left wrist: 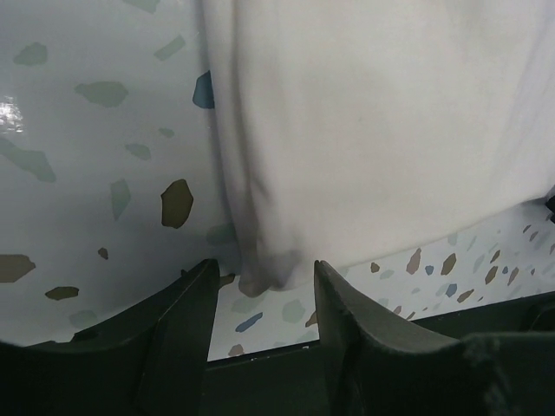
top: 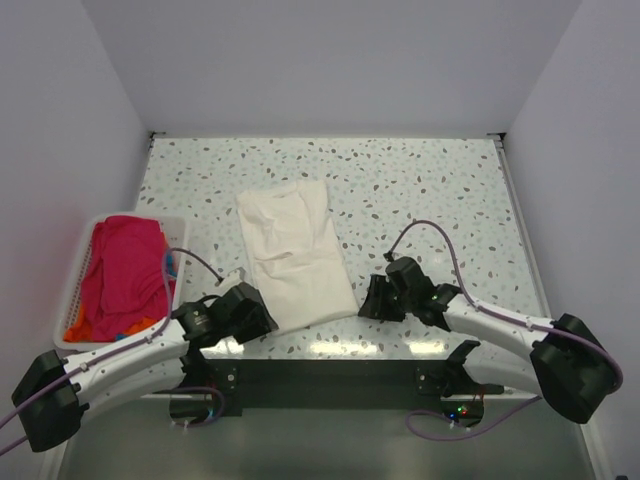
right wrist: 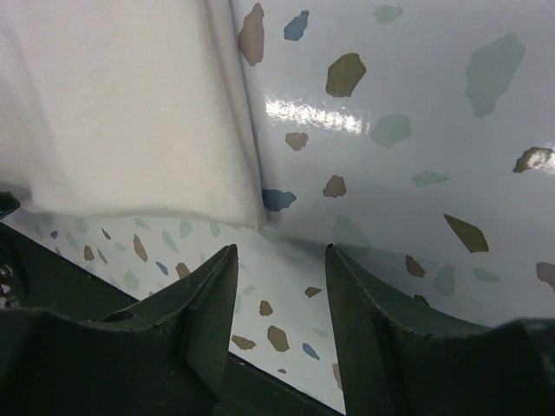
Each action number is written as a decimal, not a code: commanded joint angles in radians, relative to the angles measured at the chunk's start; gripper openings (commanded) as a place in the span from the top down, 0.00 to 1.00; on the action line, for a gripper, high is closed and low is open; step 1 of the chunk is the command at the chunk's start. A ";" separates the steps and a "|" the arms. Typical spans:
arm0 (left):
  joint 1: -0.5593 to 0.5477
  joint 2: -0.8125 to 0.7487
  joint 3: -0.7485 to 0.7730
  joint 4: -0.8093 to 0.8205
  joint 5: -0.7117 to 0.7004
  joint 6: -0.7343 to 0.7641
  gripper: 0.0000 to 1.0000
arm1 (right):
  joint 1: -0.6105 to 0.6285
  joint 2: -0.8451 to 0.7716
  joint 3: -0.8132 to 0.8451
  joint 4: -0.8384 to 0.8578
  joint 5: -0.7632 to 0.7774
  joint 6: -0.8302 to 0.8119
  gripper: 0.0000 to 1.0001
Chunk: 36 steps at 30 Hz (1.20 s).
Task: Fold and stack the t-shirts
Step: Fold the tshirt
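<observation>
Basket [top: 70, 275]: well left of the white t-shirt [top: 295, 250]; in it we count a magenta t-shirt [top: 125, 265] heaped up and an orange t-shirt [top: 85, 328] showing at the near end.
Left gripper [left wrist: 264, 266]: at the white t-shirt's near-left corner; jaws partly apart, gripping nothing; the corner lies just ahead of the gap.
White t-shirt: folded into a long panel on the table [top: 430, 190]; its long axis runs far to near, with the near end swung slightly right.
Right gripper [right wrist: 282, 251]: just off the white t-shirt's near-right corner; jaws partly apart, empty; cloth lies ahead and to its left.
Nearer arm: we judge them equal, one at each near corner.
Coming move: we judge a fold across the long axis, near edge carried toward the far edge.
</observation>
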State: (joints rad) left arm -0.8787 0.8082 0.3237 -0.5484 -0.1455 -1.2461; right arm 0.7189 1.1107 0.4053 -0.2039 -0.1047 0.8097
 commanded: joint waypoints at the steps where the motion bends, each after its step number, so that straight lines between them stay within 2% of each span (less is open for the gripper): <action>1: -0.005 0.005 0.002 -0.143 -0.014 -0.027 0.47 | 0.022 0.044 0.007 0.083 -0.010 0.029 0.51; 10: -0.006 0.034 0.014 -0.167 -0.008 -0.029 0.52 | 0.043 0.104 -0.028 0.168 0.039 0.097 0.53; 15: -0.006 0.071 -0.008 -0.121 0.003 -0.023 0.59 | 0.043 0.173 -0.039 0.250 0.039 0.121 0.55; 19: -0.006 0.112 -0.021 -0.064 0.012 -0.015 0.66 | 0.043 0.218 -0.036 0.274 0.036 0.125 0.69; 20: -0.006 0.135 -0.020 -0.039 0.015 -0.013 0.67 | 0.043 0.218 -0.034 0.270 0.037 0.121 0.78; 21: -0.006 0.144 -0.020 -0.029 0.026 -0.010 0.69 | 0.043 0.210 -0.034 0.265 0.036 0.117 0.82; 22: -0.006 0.154 -0.018 -0.016 0.030 -0.006 0.77 | 0.045 0.199 -0.033 0.238 0.039 0.114 0.86; 24: -0.011 0.158 -0.011 -0.002 0.046 -0.003 0.85 | 0.043 0.166 -0.033 0.207 0.045 0.097 1.00; 25: -0.016 0.145 -0.009 -0.008 0.050 -0.001 0.93 | 0.043 0.114 -0.034 0.140 0.059 0.088 1.00; 27: -0.038 0.123 0.000 -0.019 0.052 -0.006 0.99 | 0.045 0.049 -0.043 0.054 0.071 0.069 1.00; 31: -0.092 0.112 0.009 -0.022 0.075 -0.004 1.00 | 0.045 -0.177 -0.097 -0.055 0.060 0.077 1.00; 36: -0.198 0.151 0.072 -0.064 0.067 -0.013 1.00 | 0.089 -0.385 -0.170 -0.172 0.037 0.155 1.00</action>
State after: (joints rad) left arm -1.0290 0.9428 0.3595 -0.5087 -0.0673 -1.2678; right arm 0.7868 0.8101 0.2745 -0.2153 -0.0963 0.9287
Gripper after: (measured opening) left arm 0.030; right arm 0.029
